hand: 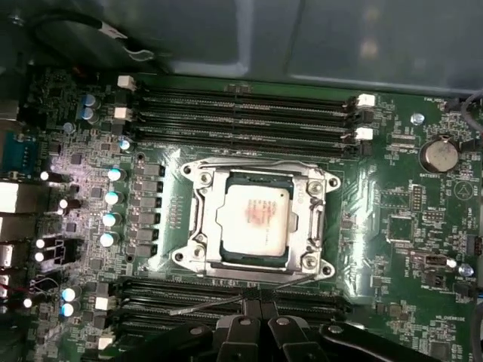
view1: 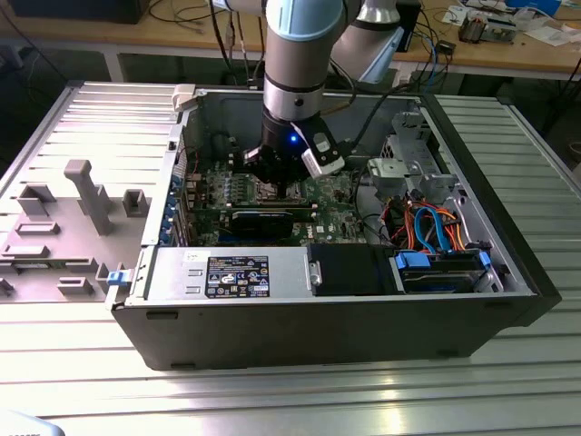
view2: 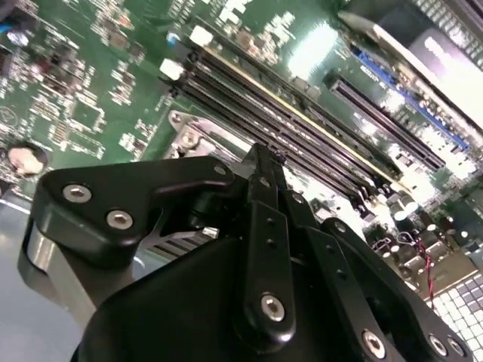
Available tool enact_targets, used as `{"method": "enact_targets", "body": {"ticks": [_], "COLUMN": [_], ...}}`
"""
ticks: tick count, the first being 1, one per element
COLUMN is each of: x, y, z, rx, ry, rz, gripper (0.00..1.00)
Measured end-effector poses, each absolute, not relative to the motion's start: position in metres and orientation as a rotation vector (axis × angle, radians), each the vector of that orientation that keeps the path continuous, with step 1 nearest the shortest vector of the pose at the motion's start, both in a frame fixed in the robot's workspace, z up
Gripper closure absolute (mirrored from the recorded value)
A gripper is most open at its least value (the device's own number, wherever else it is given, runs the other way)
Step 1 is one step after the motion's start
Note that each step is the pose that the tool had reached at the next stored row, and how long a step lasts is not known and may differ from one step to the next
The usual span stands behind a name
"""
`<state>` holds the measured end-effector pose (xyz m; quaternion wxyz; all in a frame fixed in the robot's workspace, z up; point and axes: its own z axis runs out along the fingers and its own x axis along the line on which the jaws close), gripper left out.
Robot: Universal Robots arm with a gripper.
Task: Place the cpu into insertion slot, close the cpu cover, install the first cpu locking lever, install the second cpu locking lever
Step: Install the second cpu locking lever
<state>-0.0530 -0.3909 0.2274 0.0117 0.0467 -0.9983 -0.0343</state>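
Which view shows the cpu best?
The first wrist view: the cpu faces the camera, seated within the silver cover. In the exterior view the arm blocks that spot; the second wrist view shows memory slots.

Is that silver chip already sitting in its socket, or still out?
In. In the first wrist view, the cpu lies flat inside the insertion slot, with the cpu cover framing it.

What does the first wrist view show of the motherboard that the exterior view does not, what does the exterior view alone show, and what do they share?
The first wrist view alone shows detail: the cpu lying in the insertion slot, the cpu cover closed around it, and a coin cell. The exterior view alone shows the setting: the open computer case, the arm reaching down into it, blue and orange cables, and a grey fixture plate on the exterior view's left. Both show the green motherboard, and the gripper above it.
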Motion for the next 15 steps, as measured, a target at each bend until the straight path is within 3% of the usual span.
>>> {"method": "enact_targets", "body": {"ticks": [6, 15], "x": [-0.069, -0.094], "y": [-0.392, -0.402], "z": [0.218, 0.214], "rx": [0.145, 0.147], "ry": [-3.113, -3.11], "rz": [-0.114, -0.221], "gripper": [0.89, 0.89]}}
